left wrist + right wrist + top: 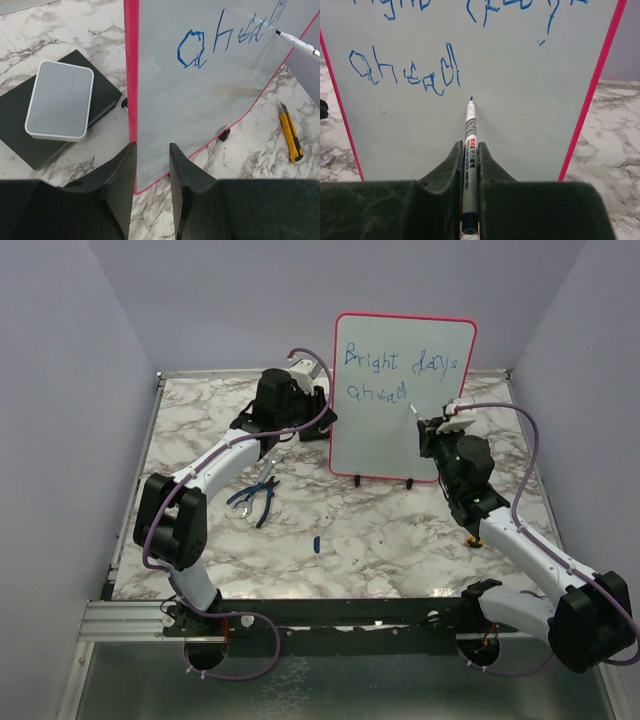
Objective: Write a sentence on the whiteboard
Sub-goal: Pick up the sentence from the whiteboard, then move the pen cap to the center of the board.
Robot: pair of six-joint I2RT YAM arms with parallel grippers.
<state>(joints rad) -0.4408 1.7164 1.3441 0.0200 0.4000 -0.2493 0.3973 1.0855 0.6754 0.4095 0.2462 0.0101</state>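
Whiteboard (400, 440) stands upright toward the back of the table (400, 540), looks light and tippy on small feet (410, 482), so grabbing the stiff red side edge (131, 75) makes sense; left gripper (151, 150) is part open beside it. Right gripper (470, 150) squeezes the marker (469, 125).

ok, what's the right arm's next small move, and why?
Probably back the right hand's marker off the whiteboard: the sentence reads complete, the marker tip sits just below the last letter, and the left hand is part open by the board's edge.
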